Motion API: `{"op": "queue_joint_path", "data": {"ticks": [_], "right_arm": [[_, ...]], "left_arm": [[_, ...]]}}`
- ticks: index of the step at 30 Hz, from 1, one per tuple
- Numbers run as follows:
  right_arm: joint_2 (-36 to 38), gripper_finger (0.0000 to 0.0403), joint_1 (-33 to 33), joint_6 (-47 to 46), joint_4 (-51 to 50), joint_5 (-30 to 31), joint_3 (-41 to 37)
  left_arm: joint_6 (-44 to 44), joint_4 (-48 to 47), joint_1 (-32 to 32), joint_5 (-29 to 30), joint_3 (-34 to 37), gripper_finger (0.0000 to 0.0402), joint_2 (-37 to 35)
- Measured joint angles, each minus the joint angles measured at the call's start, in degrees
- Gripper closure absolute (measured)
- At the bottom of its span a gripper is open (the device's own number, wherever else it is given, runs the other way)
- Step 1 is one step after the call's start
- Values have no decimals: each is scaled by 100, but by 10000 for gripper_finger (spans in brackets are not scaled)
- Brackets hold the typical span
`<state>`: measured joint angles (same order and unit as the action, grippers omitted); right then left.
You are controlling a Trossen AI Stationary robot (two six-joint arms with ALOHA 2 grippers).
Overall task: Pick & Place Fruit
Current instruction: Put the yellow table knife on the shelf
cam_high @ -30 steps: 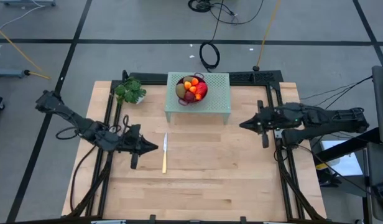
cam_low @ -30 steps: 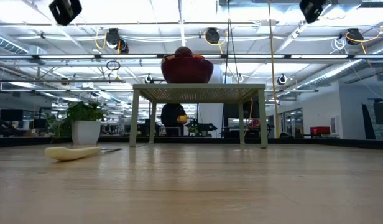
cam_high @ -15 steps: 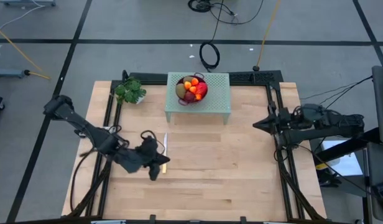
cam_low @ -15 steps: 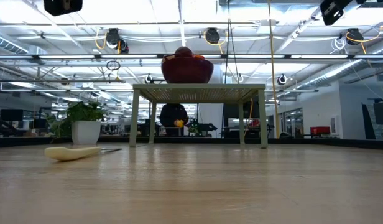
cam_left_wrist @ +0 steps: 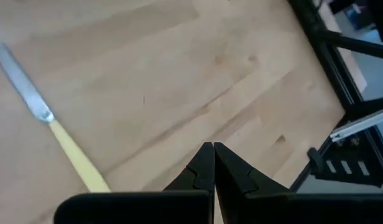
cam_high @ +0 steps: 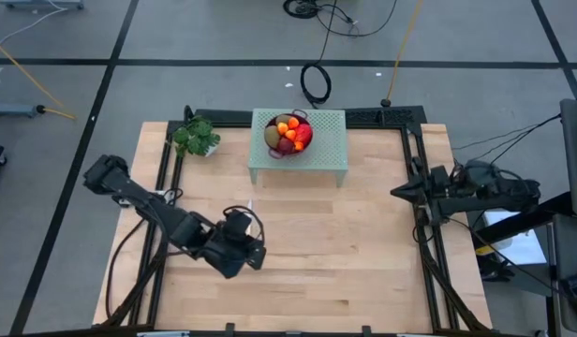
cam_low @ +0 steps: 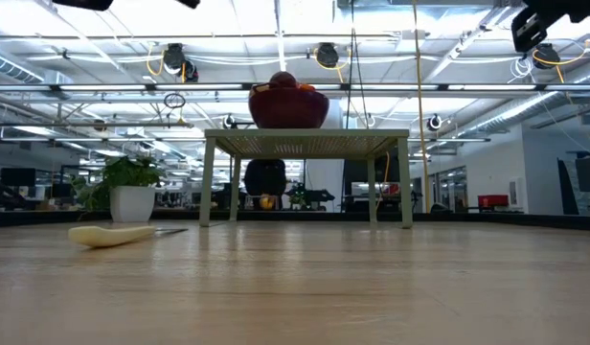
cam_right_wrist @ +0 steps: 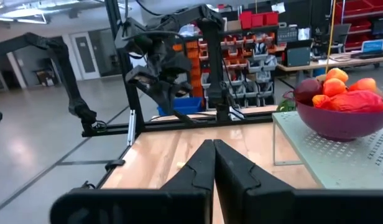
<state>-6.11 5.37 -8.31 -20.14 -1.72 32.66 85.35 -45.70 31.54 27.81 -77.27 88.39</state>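
Under our left gripper (cam_left_wrist: 213,149), fingers pressed together, the knife (cam_left_wrist: 51,127) is hiding from overhead, right gripper (cam_right_wrist: 213,146) likewise closed, idling at the table's (cam_high: 363,271) edge, fruit (cam_high: 288,133) sitting bowled.

I get even, bright light from the ceiling strip lights (cam_low: 132,72), which glare white across the top of the low view and leave only soft shadows on the counter (cam_high: 345,262) from above. The nearest counter boards in the low view are blurred, and the left wrist's fingers (cam_left_wrist: 207,177) read soft.
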Motion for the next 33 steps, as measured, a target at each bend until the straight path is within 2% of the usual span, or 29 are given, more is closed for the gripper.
{"op": "queue_joint_path", "data": {"ticks": [6, 13, 17, 23, 33], "right_arm": [[435, 403, 0, -138, 15, 7, -461], [586, 403, 0, -300, 203, -4, -1021], [586, 403, 0, -300, 423, -6, -1269], [587, 403, -1, -228, 544, -8, -1387], [588, 403, 0, -195, 533, -8, -1389]], "left_arm": [[942, -116, -83, -590, -9, 400, 275], [1585, -126, -216, -742, -9, 400, 425], [1788, -317, -437, -1090, -9, 400, 432], [1897, -1172, -758, -1553, -9, 399, 432], [2021, -1395, -994, -1488, 340, 386, 429]]}}
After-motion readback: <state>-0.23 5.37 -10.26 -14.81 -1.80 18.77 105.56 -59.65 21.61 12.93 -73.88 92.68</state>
